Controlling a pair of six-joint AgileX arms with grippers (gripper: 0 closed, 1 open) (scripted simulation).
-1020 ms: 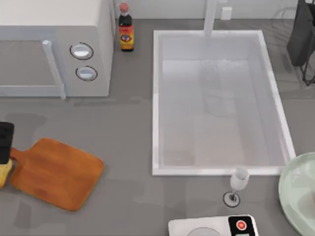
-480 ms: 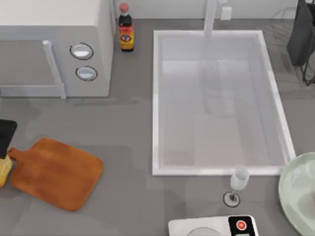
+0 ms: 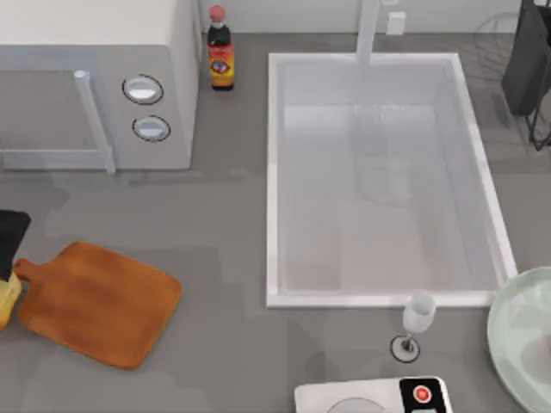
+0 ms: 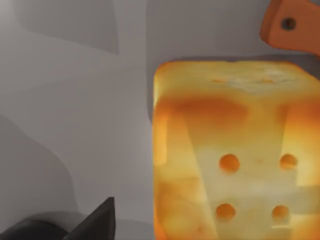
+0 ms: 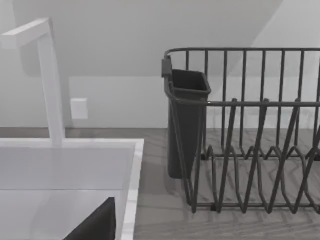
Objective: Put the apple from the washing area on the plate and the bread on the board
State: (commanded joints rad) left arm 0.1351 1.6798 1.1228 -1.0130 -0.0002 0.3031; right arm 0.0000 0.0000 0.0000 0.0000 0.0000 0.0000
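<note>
The bread (image 4: pixel 235 165), a golden cube with a toasted top, lies on the counter at the table's far left edge (image 3: pixel 5 301), just beside the handle (image 4: pixel 292 22) of the orange-brown board (image 3: pixel 99 301). My left gripper (image 3: pixel 10 245) hovers open directly over the bread, apart from it, with one dark finger (image 4: pixel 97 222) showing beside the loaf. The white sink (image 3: pixel 272 172) of the washing area is bare inside. The apple is barely in view on the plate. The mint-green plate (image 3: pixel 521 340) sits at the right edge. My right arm (image 3: pixel 527 60) is parked at the back right, gripper open.
A microwave (image 3: pixel 95 86) and a sauce bottle (image 3: pixel 220 52) stand at the back left. The faucet (image 3: pixel 368 30) rises behind the sink. A wine glass (image 3: pixel 417 323) and a white device with a red button (image 3: pixel 379 397) stand in front. A dark dish rack (image 5: pixel 250 135) is at the back right.
My left gripper has turned and shifted slightly at the left edge above the bread. The bread, the board and the right arm have not moved.
</note>
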